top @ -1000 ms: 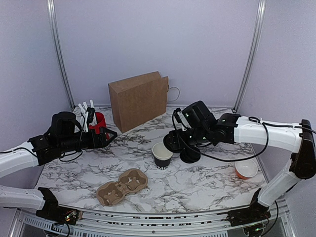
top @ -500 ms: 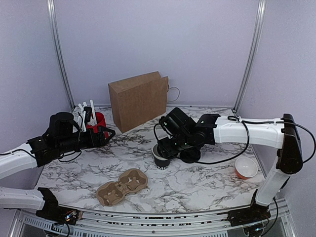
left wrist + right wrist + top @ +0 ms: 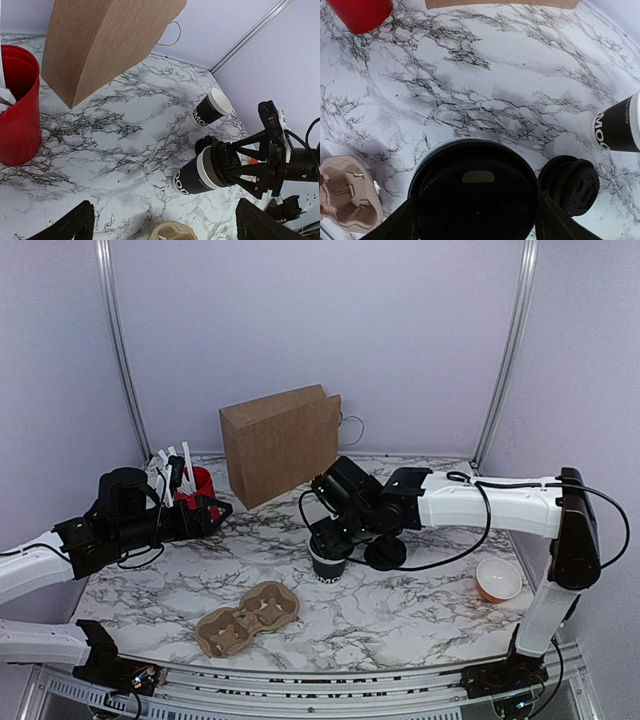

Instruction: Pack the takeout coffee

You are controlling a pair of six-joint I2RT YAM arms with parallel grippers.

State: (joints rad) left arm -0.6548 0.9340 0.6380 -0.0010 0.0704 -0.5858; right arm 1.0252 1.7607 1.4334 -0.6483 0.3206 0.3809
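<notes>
White, grey-veined marble table (image 3: 400,625) across the lower half of the top view. At back centre, an upright brown paper bag (image 3: 280,443); at left, a red cup (image 3: 197,490) of white sticks; front left, a cardboard cup carrier (image 3: 248,617); lower right, an orange bowl (image 3: 498,581). At centre, a black printed cup (image 3: 328,562) with a loose black lid (image 3: 385,553) just right of it, and, upper right in the left wrist view, a second black cup (image 3: 210,107) showing a white inside.

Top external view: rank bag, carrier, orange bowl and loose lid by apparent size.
1. bag, clearly the largest
2. carrier
3. orange bowl and loose lid: these look about alike. The lid is partly hidden and sits farther from the camera, so I am not ranking the two.
</notes>
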